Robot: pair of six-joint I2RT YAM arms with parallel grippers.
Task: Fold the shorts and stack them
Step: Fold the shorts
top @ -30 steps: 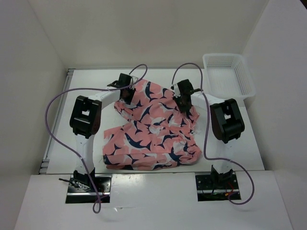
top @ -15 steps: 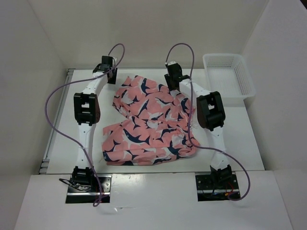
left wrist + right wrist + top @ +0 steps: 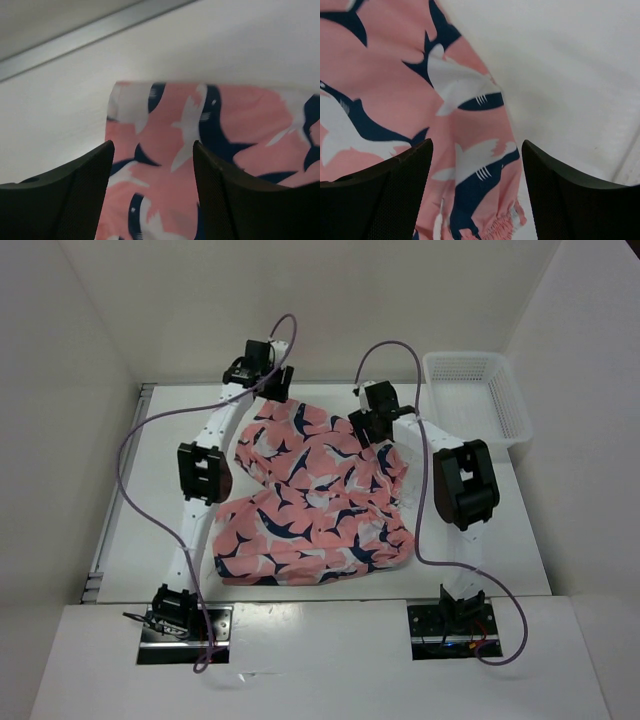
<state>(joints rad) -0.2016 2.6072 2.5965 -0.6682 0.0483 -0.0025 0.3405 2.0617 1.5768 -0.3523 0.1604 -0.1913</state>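
Observation:
The salmon-pink shorts (image 3: 310,500) with navy-and-white shapes lie spread and rumpled on the white table. My left gripper (image 3: 278,382) hovers over their far left corner, jaws open and holding nothing. In the left wrist view that gripper (image 3: 152,147) frames the corner of the shorts (image 3: 165,115). My right gripper (image 3: 366,428) hangs open above the far right edge. Its wrist view shows the gripper (image 3: 476,145) over the shorts (image 3: 395,75), with a gathered elastic hem below.
A white mesh basket (image 3: 518,412) stands at the far right corner of the table. White walls close in on the left, back and right. A metal rail (image 3: 90,35) runs along the table's far edge.
Both grippers opened and let go of the shorts, which now lie flatter and stretched farther back. Both arms lifted off the fabric and now hover at its far edge.

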